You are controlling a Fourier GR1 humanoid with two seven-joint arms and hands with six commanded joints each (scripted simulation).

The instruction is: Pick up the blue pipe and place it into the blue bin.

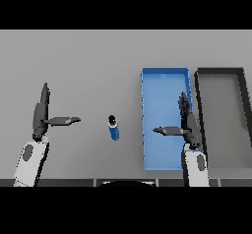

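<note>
Right hand (188,125) fingers straight over rectangular blue bin (165,73), left hand (42,117) likewise, short cylindrical blue pipe (114,129) between

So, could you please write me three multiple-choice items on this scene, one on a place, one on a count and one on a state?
1. Where does the pipe stand?
A. inside the blue bin
B. on the table, left of the blue bin
C. inside the black bin

2. How many bins are on the table?
A. one
B. two
C. three

3. What state is the right robot hand in?
A. open, holding nothing
C. shut on the pipe
B. shut on a bin rim

Answers:
1. B, since the pipe is on bare table between the left robot hand and the blue bin.
2. B, since only the blue bin and the black bin show.
3. A, since its fingers are straight and it is over the blue bin, apart from the pipe.
</note>
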